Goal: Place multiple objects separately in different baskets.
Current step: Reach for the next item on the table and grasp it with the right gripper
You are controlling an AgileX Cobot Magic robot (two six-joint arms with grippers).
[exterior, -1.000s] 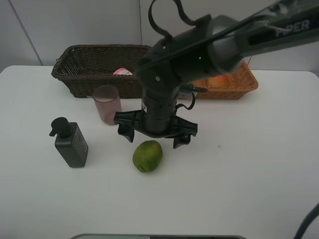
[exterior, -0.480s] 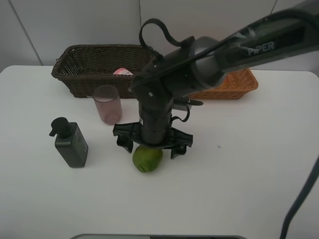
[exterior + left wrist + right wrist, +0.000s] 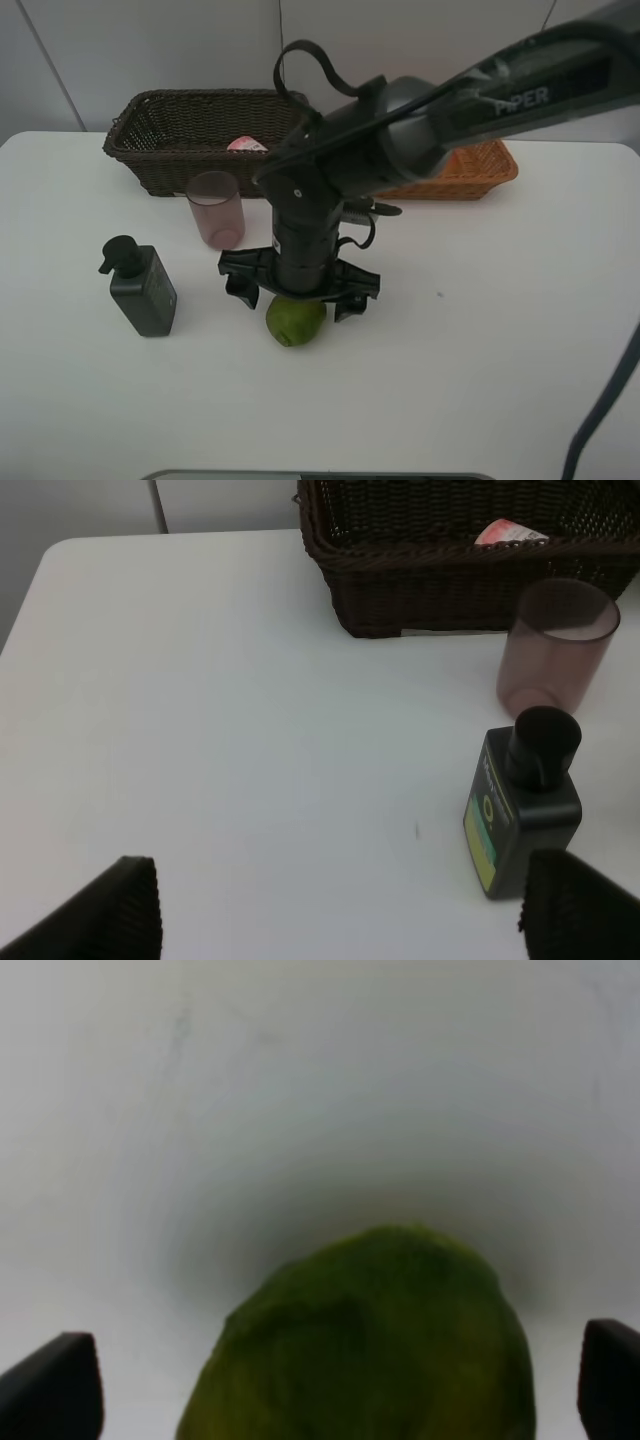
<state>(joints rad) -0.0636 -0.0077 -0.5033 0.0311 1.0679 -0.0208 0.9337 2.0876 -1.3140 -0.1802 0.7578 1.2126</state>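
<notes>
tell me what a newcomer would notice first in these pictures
The black arm dominates the middle, its right gripper open wide over the green fruit on the white table. Left of it in the high view stand a translucent pink cup and a dark pump bottle; behind are a dark brown basket and an orange-tan basket.

The right arm (image 3: 420, 120) partly hides the tan basket (image 3: 490, 165) and green fruit (image 3: 293, 322).

"PIPER" on the right arm (image 3: 540, 88), dark pump bottle (image 3: 528, 830) label illegible

Table (image 3: 520, 380) holds dark basket (image 3: 160, 150), tan basket (image 3: 482, 170), cup (image 3: 215, 212), pump bottle (image 3: 145, 292), green fruit (image 3: 292, 323)
</notes>
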